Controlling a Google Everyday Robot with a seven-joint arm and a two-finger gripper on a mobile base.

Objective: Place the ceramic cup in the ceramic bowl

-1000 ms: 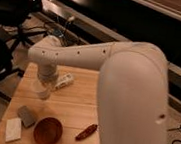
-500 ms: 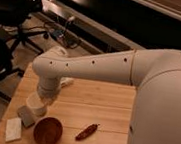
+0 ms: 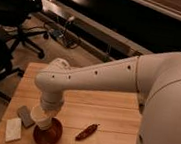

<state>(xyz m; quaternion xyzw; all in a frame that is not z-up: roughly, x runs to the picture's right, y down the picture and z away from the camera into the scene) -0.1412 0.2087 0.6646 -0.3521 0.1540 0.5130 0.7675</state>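
The reddish-brown ceramic bowl (image 3: 55, 134) sits on the wooden table (image 3: 110, 108) near its front left. My gripper (image 3: 43, 122) hangs straight down from the large white arm, directly over the bowl and well above its rim, covering much of the bowl's left side. The lower end of the gripper is a pale rounded mass. I cannot make out the white ceramic cup as a separate thing; it may be in the gripper or hidden by the arm.
A slim red chili-shaped item (image 3: 86, 131) lies right of the bowl. A grey block (image 3: 25, 116) and a flat white block (image 3: 13, 129) lie to its left near the table's edge. An office chair (image 3: 20, 30) stands beyond the table on the left.
The arm has swung from the far left part of the table toward the front, and the gripper has moved over the bowl. The view is framed as before.
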